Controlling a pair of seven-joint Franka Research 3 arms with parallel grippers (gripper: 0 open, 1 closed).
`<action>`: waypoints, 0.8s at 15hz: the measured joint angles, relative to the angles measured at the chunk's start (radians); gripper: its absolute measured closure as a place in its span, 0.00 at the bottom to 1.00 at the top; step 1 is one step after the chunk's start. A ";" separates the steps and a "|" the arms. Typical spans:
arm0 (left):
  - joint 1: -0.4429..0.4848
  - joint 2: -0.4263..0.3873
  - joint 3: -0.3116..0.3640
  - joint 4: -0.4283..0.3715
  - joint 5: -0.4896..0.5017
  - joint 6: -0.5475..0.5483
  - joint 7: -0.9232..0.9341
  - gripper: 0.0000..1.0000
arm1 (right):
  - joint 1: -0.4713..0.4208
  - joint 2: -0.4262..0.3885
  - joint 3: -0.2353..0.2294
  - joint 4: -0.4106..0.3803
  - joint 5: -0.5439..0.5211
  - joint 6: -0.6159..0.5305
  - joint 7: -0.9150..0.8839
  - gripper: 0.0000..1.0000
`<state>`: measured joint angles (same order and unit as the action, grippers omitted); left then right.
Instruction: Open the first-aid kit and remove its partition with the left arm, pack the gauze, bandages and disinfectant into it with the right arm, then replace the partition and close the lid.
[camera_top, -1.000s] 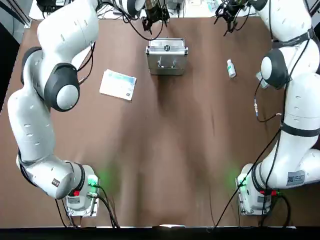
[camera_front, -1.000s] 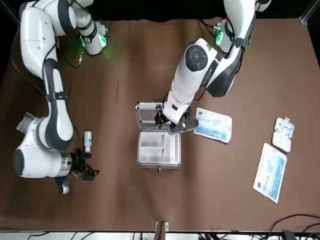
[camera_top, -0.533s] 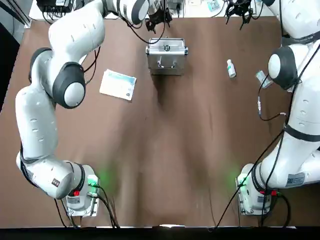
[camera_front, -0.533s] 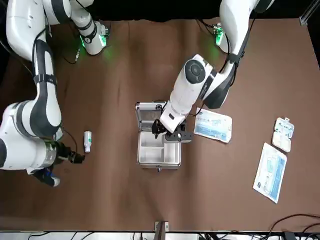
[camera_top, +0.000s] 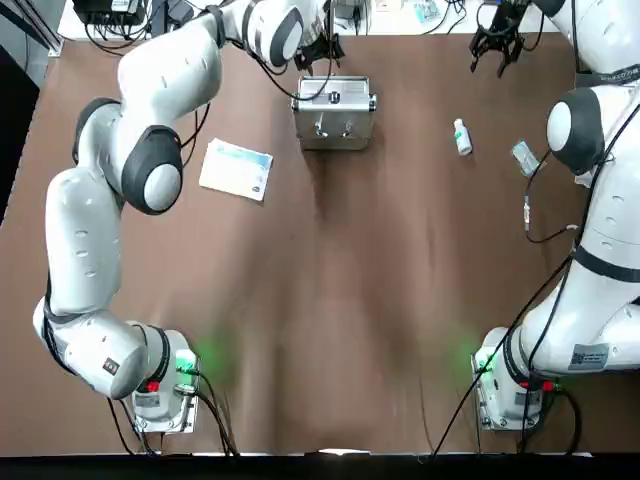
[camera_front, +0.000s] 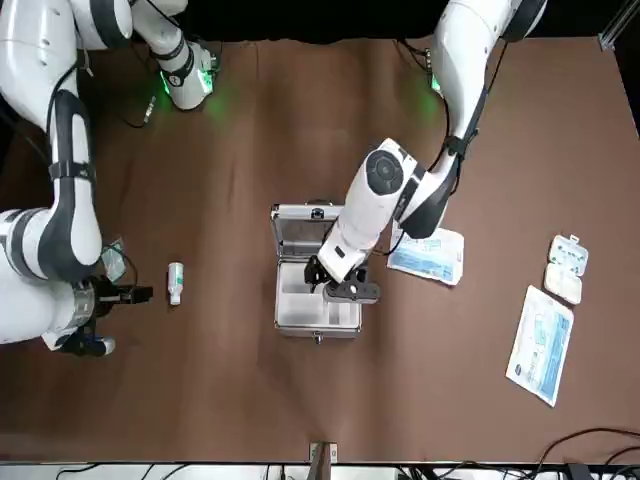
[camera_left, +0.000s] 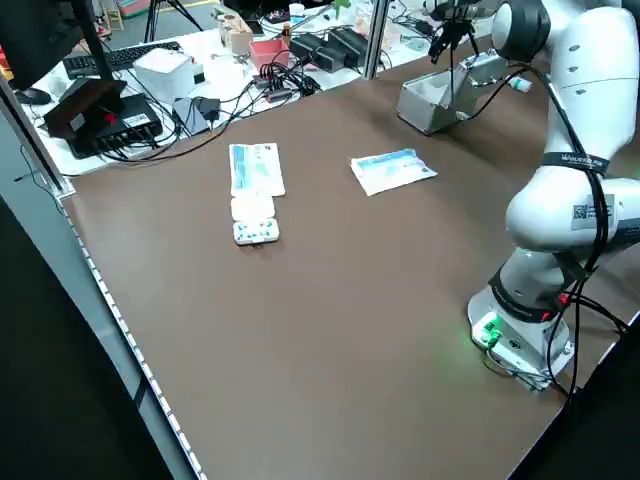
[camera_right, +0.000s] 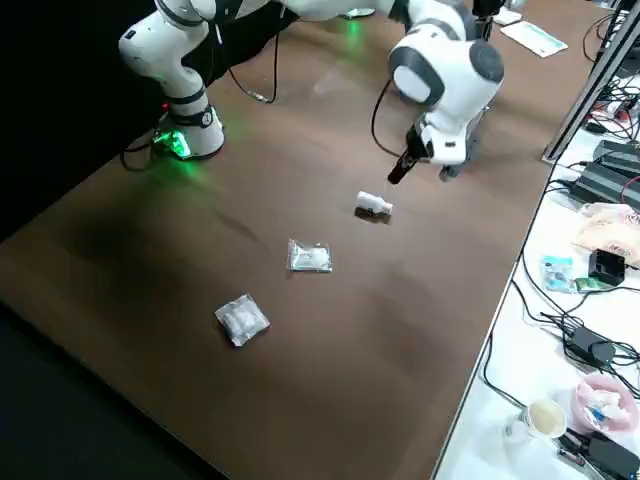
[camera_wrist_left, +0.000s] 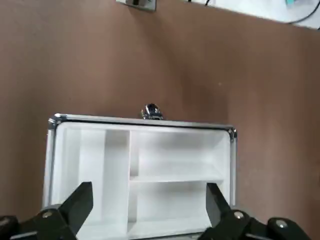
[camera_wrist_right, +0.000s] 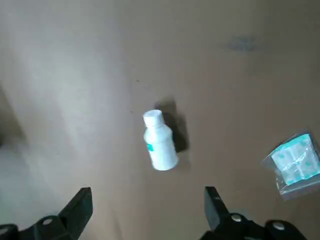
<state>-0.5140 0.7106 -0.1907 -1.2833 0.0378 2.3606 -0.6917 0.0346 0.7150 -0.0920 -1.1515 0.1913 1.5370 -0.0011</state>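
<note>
Left gripper (camera_wrist_left: 149, 200) spread above open case (camera_wrist_left: 137, 175), right gripper (camera_wrist_right: 149, 202) spread near bottle (camera_wrist_right: 160, 142)

1. Both arms, left (camera_top: 82, 240) and right (camera_top: 608, 220), are glossy white, rounded, with dark grey joint bands.
2. Black cables (camera_left: 572, 130) trail along them, strapped in black.
3. Bases (camera_top: 165, 390) glow green and red.
4. Black angular fingers (camera_wrist_left: 77, 206) attach beside silvery screws (camera_wrist_left: 238, 215).

I see the first-aid case (camera_front: 318, 328) is of silvery metal, its edges shiny. The partition (camera_wrist_left: 175, 154) looks white smooth plastic. The tabletop (camera_top: 300, 320) seems brown, smooth, softly glossy.
</note>
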 joint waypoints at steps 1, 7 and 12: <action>-0.009 0.007 0.000 0.000 0.011 0.000 0.000 0.00 | -0.004 0.002 0.000 -0.030 -0.012 0.019 -0.019 0.01; -0.033 0.049 0.003 0.000 0.033 0.000 0.001 0.02 | 0.047 0.021 0.014 -0.188 -0.082 0.133 -0.131 0.01; -0.034 0.075 0.039 0.000 0.034 0.000 0.033 0.06 | 0.046 0.034 0.014 -0.321 -0.082 0.335 -0.187 0.11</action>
<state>-0.5477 0.7856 -0.1518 -1.2830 0.0719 2.3606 -0.6585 0.0810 0.7487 -0.0781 -1.4721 0.1095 1.8721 -0.1881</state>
